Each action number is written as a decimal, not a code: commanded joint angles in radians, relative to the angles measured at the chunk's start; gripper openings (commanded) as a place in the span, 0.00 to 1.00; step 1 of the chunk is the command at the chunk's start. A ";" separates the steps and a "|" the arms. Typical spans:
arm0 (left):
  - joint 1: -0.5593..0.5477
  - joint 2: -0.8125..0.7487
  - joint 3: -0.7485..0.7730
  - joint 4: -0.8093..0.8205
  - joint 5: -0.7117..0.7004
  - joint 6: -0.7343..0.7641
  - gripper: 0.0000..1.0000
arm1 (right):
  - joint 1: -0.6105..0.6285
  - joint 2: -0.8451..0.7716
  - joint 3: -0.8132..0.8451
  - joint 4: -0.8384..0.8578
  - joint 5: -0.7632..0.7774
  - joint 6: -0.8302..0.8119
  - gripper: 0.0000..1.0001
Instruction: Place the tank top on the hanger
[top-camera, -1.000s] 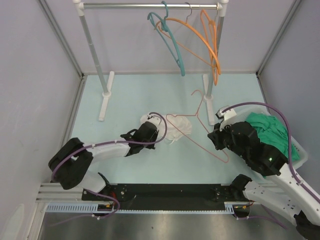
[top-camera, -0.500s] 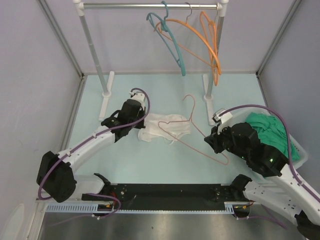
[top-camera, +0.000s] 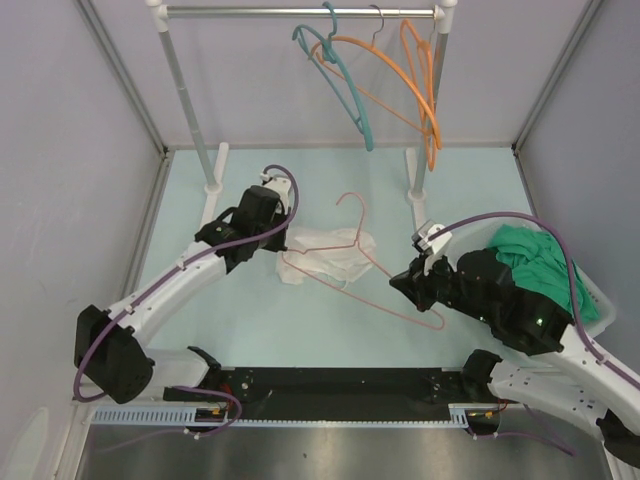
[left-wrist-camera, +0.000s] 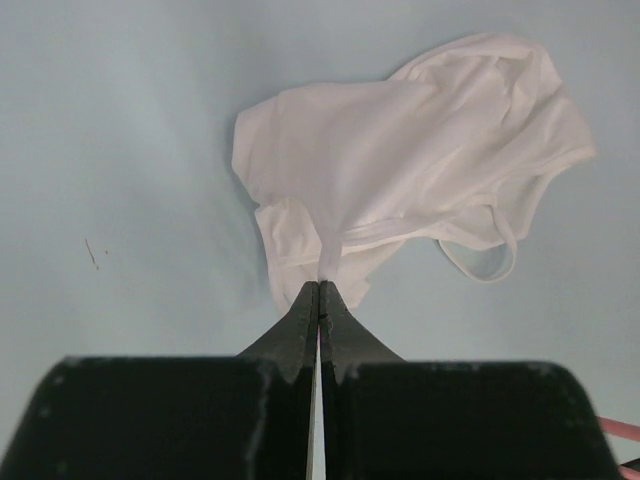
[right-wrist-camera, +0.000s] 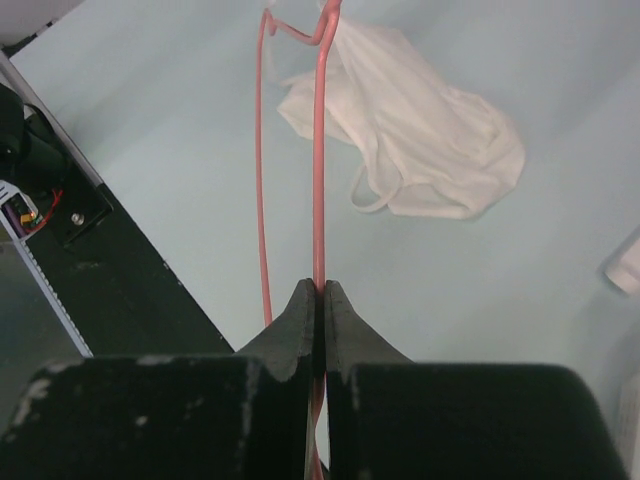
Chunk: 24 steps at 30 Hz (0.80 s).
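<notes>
closest to me, my right gripper (right-wrist-camera: 320, 288) is closed tight on one thin rod of the hanger (right-wrist-camera: 318, 170). the pink wire runs straight out from between the fingers, and a second rod runs alongside it on the left. from overhead the hanger stretches from that gripper across the pale table (top-camera: 250, 320), with its hook pointing toward the back. its far part crosses the tank top (left-wrist-camera: 400, 170), though i cannot tell whether the wire is inside the fabric or only over it. the tank top is crumpled on the table between my two arms, well apart from the right gripper. it sits directly at the tip of my left gripper (left-wrist-camera: 320, 288). that hand is clamped shut, with a fold of the white hem drawn to a point between its fingertips. the rest of the cloth spreads away from the hand, with one narrow strap looping out on the right. to the right, behind my right arm, a green garment (top-camera: 540, 262) fills a white bin (top-camera: 600, 292). farthest off, the rack (top-camera: 300, 12) carries a teal hanger (top-camera: 345, 95) and orange hangers (top-camera: 428, 100).
</notes>
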 joint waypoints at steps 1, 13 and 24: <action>0.011 -0.072 0.061 -0.035 0.089 0.009 0.00 | 0.047 0.024 -0.013 0.151 0.064 -0.028 0.00; 0.011 -0.160 0.116 -0.106 0.092 0.027 0.00 | 0.119 0.078 0.022 0.153 0.124 -0.047 0.00; 0.021 -0.106 0.129 -0.097 -0.016 0.124 0.00 | 0.154 0.033 0.050 0.015 0.158 -0.021 0.00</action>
